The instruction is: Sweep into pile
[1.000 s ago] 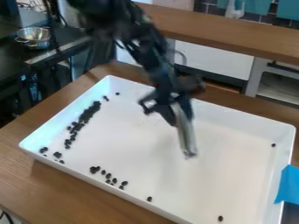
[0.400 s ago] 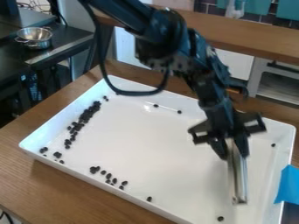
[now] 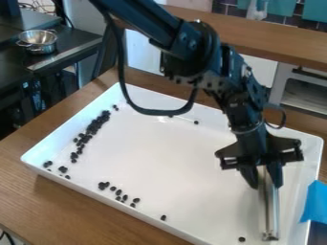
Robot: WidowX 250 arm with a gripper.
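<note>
Camera view, and the gripper [image 3: 263,181] is over the tray's [image 3: 176,158] right side, closed firmly on a long blade [image 3: 269,210], dark bits [image 3: 93,127] strung along the tray's left, more scattered near the front edge, one just beside the blade's tip!

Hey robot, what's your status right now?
Gripper shut on a flat metal-edged blade, over the white tray's right side. Dark beads mostly along the left side, others scattered. Nothing seen blocking the blade.
</note>
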